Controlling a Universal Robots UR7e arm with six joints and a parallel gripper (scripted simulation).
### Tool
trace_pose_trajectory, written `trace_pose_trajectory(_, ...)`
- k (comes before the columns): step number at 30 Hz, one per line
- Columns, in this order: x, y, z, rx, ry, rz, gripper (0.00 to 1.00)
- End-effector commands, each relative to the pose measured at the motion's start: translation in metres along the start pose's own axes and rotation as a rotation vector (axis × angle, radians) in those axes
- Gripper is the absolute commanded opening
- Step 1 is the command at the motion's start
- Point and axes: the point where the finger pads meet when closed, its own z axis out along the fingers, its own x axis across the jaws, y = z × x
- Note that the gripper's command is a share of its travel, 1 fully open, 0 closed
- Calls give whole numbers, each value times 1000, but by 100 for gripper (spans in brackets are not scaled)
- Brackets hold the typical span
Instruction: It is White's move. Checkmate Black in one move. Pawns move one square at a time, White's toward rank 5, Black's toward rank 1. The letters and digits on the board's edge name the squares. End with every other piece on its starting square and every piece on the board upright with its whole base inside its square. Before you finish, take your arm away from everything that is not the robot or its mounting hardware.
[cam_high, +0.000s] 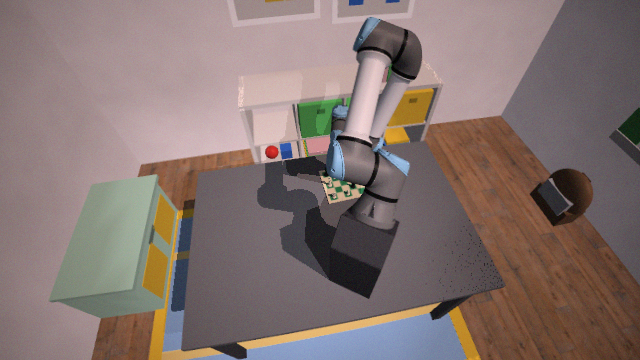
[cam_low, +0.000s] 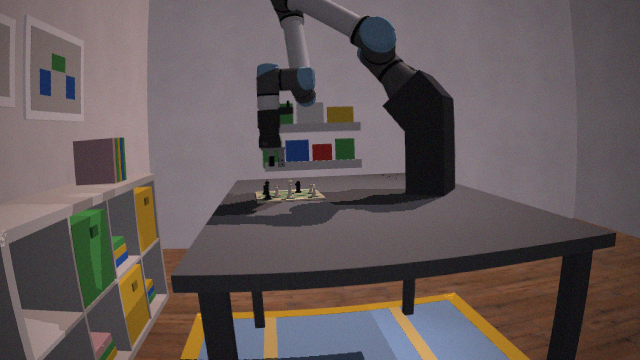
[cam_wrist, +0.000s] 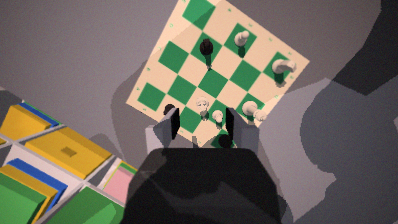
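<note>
Your top view is mostly useless here: the arm (cam_high: 372, 95) covers most of the chessboard (cam_high: 334, 195), only a corner strip of green and cream squares shows, and the pieces there are too small to name. From the exterior view the board (cam_low: 290, 196) lies flat near the far side of the dark table (cam_low: 380, 235), with pieces upright but overlapping each other so you can't count them reliably. The wrist view is your best bet, though the gripper (cam_wrist: 201, 125) body blocks the board's nearest corner and the edge letters and digits are too small to read. There you can count five white pieces – one (cam_wrist: 242, 38) and another (cam_wrist: 283, 65) near the far edge, then three clustered nearer the gripper (cam_wrist: 202, 105), (cam_wrist: 217, 116), (cam_wrist: 249, 107), (cam_wrist: 260, 115). Black pieces: three visible – one (cam_wrist: 206, 47) out on the board, one (cam_wrist: 169, 108) by the left finger (cam_wrist: 172, 123), one (cam_wrist: 225, 141) partly cut off beside the right finger (cam_wrist: 230, 125). Piece types are hard to make out from above. The gripper hangs well above the board with its fingers spread fully and nothing between them. Elsewhere you have one white shelf unit (cam_high: 280, 90) behind the table, one mint cabinet (cam_high: 107, 240) to the side, and two wall shelves (cam_low: 320, 126) with coloured blocks, partly hidden by the wrist.
</note>
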Motion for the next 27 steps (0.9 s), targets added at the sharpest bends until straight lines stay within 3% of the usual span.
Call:
trace_pose_trajectory(1, -1, 2, 2, -1, -1, -86, 100)
trace_pose_trajectory(12, -1, 2, 3, -1, -1, -121, 100)
trace_pose_trajectory(13, -1, 2, 3, -1, -1, -121, 73)
trace_pose_trajectory(27, -1, 2, 3, -1, -1, -121, 73)
